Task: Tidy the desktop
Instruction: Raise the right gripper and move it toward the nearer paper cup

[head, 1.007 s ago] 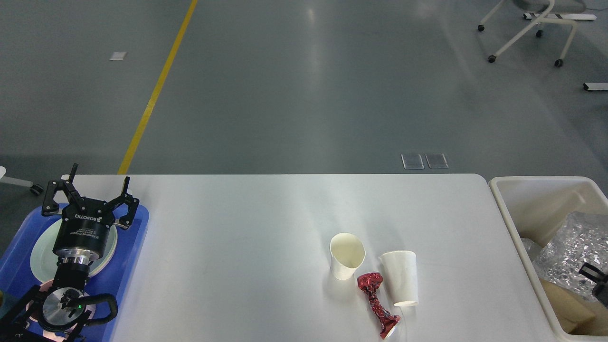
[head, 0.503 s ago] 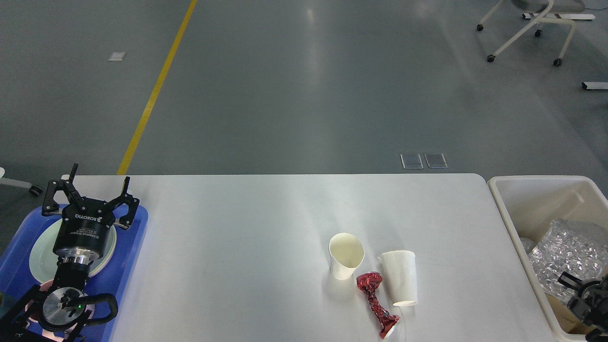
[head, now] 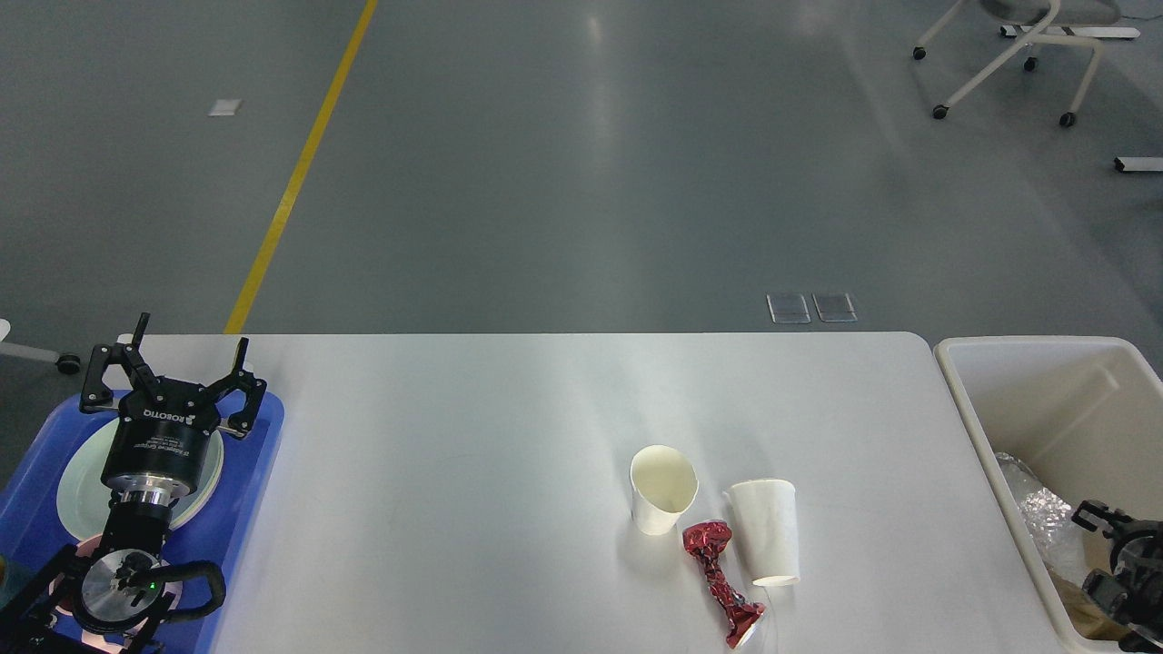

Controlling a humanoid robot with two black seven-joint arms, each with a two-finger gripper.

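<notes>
Three loose items were found on the desktop (head: 472,472), all grouped toward its right half: a dented paper cup (head: 663,489) standing with its mouth open toward the camera, a second paper cup (head: 765,531) lying just beside it, and a crumpled red wrapper (head: 720,579) between and in front of them, close against the second cup. The cream bin (head: 1018,400) stood just off the desktop's right edge and held silvery foil waste (head: 1045,513) low in its near end. The right gripper (head: 1116,559) was over the near part of that bin, seen small and partly cut off at the frame edge; whether its fingers were spread or closed could not be determined, and nothing could be seen in it. The left gripper (head: 164,368) was over the blue tray (head: 263,454) at the desktop's left end, above a pale plate (head: 77,472), fingers spread wide and holding nothing. Judged from this layout, the step in hand was disposal into the bin, with three items not yet cleared. The next move would call for the right arm to come across to the cluster and take one item without toppling the standing cup.
</notes>
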